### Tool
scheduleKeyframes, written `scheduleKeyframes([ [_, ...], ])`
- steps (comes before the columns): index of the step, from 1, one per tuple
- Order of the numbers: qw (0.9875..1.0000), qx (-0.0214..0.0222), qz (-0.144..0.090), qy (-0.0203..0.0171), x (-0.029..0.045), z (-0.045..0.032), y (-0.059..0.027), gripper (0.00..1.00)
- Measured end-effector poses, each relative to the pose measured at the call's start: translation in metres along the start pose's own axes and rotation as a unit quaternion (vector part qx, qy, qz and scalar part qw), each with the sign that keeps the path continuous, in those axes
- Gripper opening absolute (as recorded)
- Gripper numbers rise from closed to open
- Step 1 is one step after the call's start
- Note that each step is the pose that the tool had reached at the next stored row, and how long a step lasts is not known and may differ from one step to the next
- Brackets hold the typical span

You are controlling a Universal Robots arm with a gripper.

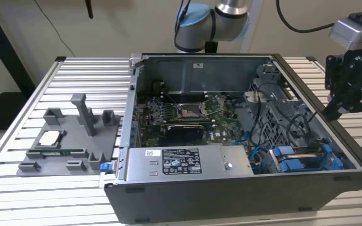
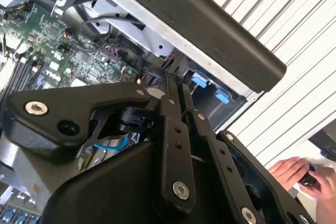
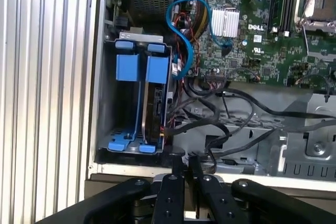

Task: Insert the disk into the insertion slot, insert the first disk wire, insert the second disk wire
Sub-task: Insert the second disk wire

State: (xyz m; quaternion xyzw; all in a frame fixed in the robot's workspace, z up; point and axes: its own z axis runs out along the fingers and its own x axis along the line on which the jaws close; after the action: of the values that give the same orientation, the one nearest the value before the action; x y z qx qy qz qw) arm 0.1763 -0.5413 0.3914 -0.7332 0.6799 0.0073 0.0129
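Item: open computer case [image 1: 341,141] on a slatted table [image 1: 49,197], dark rim also in the second wrist view [image 2: 210,24].

Gripper [image 1: 335,112]: black, on the exterior view's right, outside the case and above its side wall. In both wrist views [image 3: 185,157] [image 2: 176,83] the two fingers [image 3: 173,182] were drawn together with a thin black wire between them. The case's rim lay between the fingertips and the bay.

The disk [image 3: 156,107]: on edge in its blue carrier, seated in the insertion slot [image 3: 107,93] at the case's corner. In the exterior view it was a dark strip between blue frame parts [image 1: 307,153]. A second blue carrier [image 3: 127,67] stood just beside it in the same bay.

Surroundings, first wrist view: a bundle of black wires [image 3: 220,116] crowded the bay's open side, touching or just beside the disk's edge. Whether any was plugged into the disk could not be told. A blue cable [image 3: 181,19] looped over the bay's end, next to the motherboard [image 3: 252,40].

Surroundings, exterior view: silver box with a label [image 1: 187,162] along the near wall, and a grey fixture tray [image 1: 68,141] on the exterior view's left, well apart from the case.

Surroundings, second wrist view: a person's hand [image 2: 296,174] on the table outside the case, holding a small dark object [image 2: 308,179].
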Motion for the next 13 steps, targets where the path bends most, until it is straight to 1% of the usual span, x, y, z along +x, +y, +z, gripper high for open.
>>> scheduleKeyframes([
  [5,1.0000,0.0000,0.000,-0.0001,-0.0016,-0.0031,0.0205,0.16],
  [9,1.0000,0.0000,0.000,-0.0002,-0.0026,-0.0035,0.0389,0.16],
  [11,1.0000,0.0000,0.000,-0.0001,-0.0008,-0.0033,0.0471,0.16],
  [13,1.0000,0.0000,0.000,-0.0002,0.0046,-0.0016,0.0513,0.16],
])
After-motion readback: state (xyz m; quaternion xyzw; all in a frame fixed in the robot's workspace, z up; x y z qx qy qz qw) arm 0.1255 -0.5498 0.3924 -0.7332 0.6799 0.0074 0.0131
